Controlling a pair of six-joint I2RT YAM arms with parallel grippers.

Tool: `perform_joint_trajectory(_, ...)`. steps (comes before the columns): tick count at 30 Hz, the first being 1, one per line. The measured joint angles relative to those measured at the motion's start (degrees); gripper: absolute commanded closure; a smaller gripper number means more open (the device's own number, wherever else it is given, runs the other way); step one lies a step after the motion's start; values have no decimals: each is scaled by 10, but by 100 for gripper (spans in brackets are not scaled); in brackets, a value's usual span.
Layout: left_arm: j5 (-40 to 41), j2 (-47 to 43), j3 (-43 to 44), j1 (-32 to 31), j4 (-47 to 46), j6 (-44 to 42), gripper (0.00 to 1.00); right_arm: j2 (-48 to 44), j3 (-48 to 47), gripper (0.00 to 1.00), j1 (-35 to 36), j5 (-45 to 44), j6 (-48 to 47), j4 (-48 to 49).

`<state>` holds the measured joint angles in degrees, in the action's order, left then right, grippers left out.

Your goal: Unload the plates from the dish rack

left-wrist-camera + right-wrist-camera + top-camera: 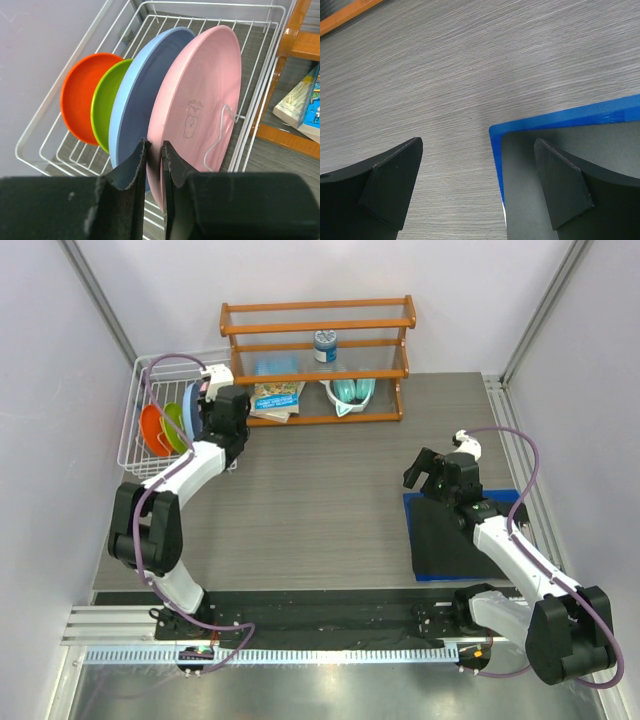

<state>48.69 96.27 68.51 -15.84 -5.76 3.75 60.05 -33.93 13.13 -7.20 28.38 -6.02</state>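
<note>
Where pale walls enclose grey table — dish rack in corner.

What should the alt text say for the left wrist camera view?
The left gripper pinches the rim of a pink plate standing upright in a white wire dish rack. Behind it stand a light blue plate, a lime green plate and an orange plate.
</note>
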Motion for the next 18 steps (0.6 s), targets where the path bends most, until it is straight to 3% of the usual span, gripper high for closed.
perform_joint_trajectory(12,89,-4,1,-48,-8,-65,100,0,1,0,0,4,1,0)
perform_joint_trajectory(18,116,-56,15,-72,29,-80,100,-7,1,0,0,19,2,-2)
